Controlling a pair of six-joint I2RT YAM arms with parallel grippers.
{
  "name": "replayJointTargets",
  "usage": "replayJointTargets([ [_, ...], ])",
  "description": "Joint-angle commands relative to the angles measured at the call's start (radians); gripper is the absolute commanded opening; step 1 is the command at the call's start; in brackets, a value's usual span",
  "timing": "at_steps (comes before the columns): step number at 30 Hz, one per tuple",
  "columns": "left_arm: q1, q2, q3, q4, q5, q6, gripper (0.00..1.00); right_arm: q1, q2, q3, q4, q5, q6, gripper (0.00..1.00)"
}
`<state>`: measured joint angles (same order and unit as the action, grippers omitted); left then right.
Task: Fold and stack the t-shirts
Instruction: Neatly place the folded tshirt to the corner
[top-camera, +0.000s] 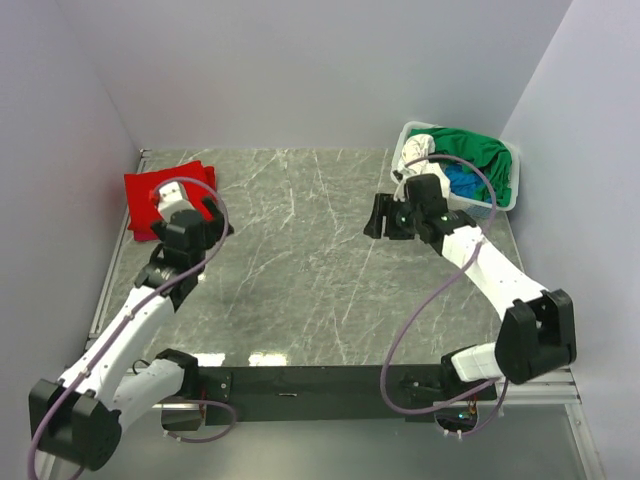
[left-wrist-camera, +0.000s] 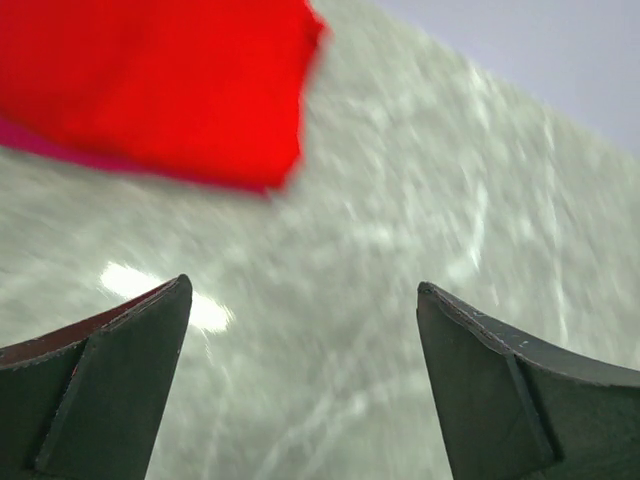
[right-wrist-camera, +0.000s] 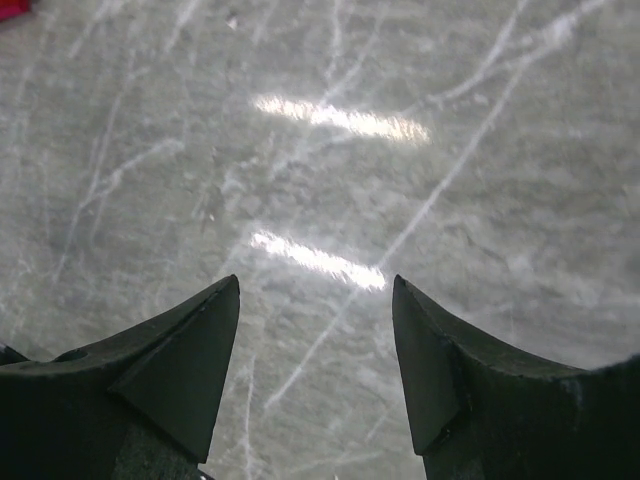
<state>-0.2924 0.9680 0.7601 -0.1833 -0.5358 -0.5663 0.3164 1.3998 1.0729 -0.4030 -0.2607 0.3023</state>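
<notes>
Top external view: my bright red shirt (top-camera: 145, 190) lies folded flat at the far-left corner of the surface (top-camera: 300, 270), with more red cloth (left-wrist-camera: 40, 140) peeking out beneath it. A green shirt (top-camera: 480, 150) sits crumpled in the white plastic basket (top-camera: 512, 195). My left hand (left-wrist-camera: 300, 290) and right hand (right-wrist-camera: 315, 285) gape empty over glossy grey veined stone.

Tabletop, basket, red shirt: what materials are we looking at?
Tabletop: looks like polished grey marble, or a marble-print laminate; white veins and glossy light glare.
Basket: white, with smooth rigid walls, so probably plastic.
Red t-shirt: soft matte cloth that lies folded flat, with no shine.
</notes>
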Motion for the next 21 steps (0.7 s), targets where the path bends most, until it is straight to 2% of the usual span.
replayJointTargets([
  [1,-0.040,-0.077,-0.070,-0.025,0.184,-0.055,0.99,0.003,-0.097,-0.056,0.041,0.052,0.001,0.70],
  [6,-0.059,-0.115,-0.087,-0.102,0.325,-0.052,0.99,0.013,-0.223,-0.172,0.095,0.063,0.012,0.70],
  [11,-0.085,-0.167,-0.067,-0.140,0.382,-0.041,0.99,0.021,-0.327,-0.299,0.183,0.032,0.034,0.70],
  [21,-0.111,-0.255,-0.067,-0.136,0.367,-0.040,1.00,0.053,-0.400,-0.353,0.205,0.031,0.029,0.70],
])
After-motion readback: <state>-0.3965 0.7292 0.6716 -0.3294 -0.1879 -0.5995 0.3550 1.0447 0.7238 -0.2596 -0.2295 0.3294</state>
